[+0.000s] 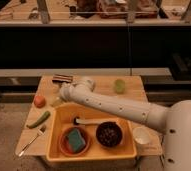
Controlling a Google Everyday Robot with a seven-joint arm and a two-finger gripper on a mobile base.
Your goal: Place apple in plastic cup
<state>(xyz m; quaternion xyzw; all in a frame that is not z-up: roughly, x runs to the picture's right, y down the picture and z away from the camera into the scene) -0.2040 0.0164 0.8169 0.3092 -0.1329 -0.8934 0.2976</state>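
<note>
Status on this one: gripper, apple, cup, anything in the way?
Gripper open, back-left of table, clear of apple. Apple on table's left edge. Plastic cup upright, back right; robot's own arm lies between them.

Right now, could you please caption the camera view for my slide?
Gripper near the back-left of the table; apple at its left edge, apart from the plastic cup at back right.

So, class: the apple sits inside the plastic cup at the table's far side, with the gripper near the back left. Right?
No. The camera view shows the apple on the table's left edge, not inside the plastic cup at the far side. The gripper is near the back left.
</note>
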